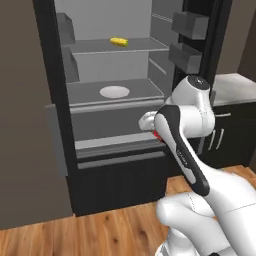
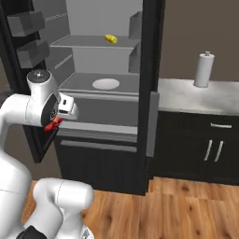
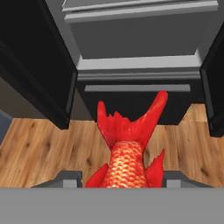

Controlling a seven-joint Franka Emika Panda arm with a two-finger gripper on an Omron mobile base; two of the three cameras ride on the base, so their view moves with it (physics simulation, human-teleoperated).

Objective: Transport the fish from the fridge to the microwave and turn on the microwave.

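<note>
The red-orange fish [image 3: 127, 159] hangs tail-first out of my gripper [image 3: 121, 181], which is shut on its body. Its forked tail points toward the fridge's lower drawer front [image 3: 131, 39]. In the right base view the gripper [image 2: 52, 125] sits just outside the open fridge [image 2: 149, 70], at drawer height, with a bit of the fish [image 2: 50, 125] showing red under the hand. In the left base view my forearm covers most of the hand, and a sliver of the fish [image 1: 157, 135] peeks out in front of the fridge [image 1: 50, 100]. The microwave is out of view.
Inside the fridge a yellow corn cob [image 1: 119, 41] lies on the upper shelf and a white plate [image 1: 114, 91] on the shelf below. The fridge doors stand open on both sides. To the right runs a grey counter [image 2: 200, 98] with a paper towel roll [image 2: 204, 69] over dark cabinets.
</note>
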